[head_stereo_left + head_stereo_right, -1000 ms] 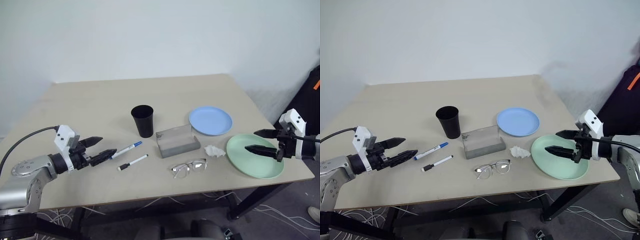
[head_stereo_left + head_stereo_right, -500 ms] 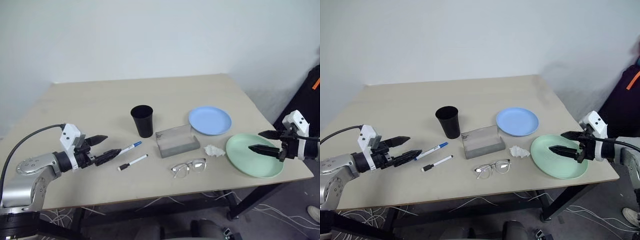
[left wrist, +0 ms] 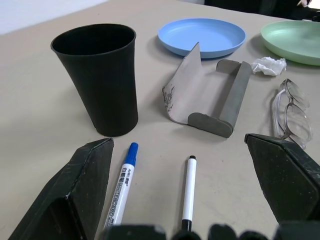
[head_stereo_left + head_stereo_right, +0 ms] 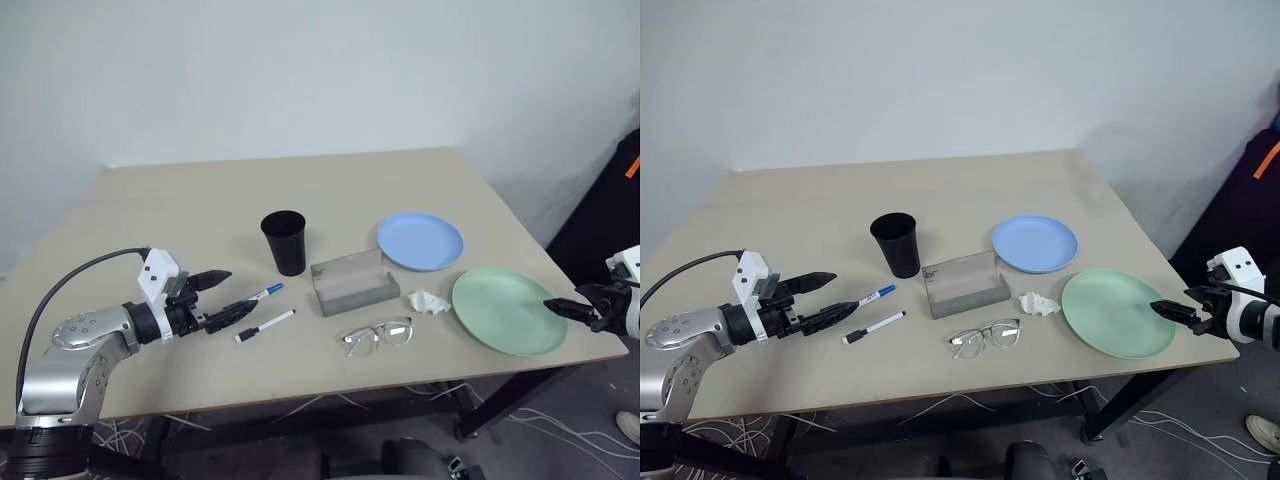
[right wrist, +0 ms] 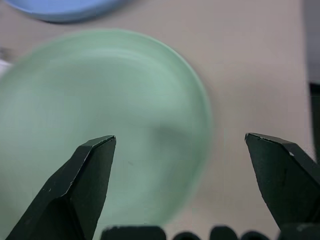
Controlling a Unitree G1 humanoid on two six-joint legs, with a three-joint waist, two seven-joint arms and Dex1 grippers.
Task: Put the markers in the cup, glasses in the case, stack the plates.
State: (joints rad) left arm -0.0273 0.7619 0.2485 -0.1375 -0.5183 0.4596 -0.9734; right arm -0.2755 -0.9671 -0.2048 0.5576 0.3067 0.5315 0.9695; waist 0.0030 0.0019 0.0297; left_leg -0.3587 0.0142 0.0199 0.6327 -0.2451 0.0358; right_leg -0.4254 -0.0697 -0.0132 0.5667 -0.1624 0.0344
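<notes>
Nothing is done yet — markers [image 4: 262, 307] lie beside the cup [image 4: 285, 241], glasses [image 4: 379, 334] near the case [image 4: 352, 282], plates [image 4: 508, 309] unstacked (both grippers — left [image 4: 226, 295], right [image 4: 1171, 311] — spread, empty).

counter [image 4: 180, 215]: beige, in front of me
middle: cup [image 4: 285, 241], open case [image 4: 352, 282], glasses [image 4: 379, 334]
my left: two markers [image 4: 264, 323]
my right: tissue [image 4: 428, 301], blue plate [image 4: 421, 241], green plate [image 4: 507, 310]

on the surface [image 4: 180, 200], taking the case [image 4: 354, 282] as landmark: the cup [image 4: 285, 241] lies left behind it, the markers [image 4: 264, 308] left before it, the glasses [image 4: 379, 334] before it, the tissue [image 4: 428, 301] right, the plates [image 4: 421, 241] further right, apart.
</notes>
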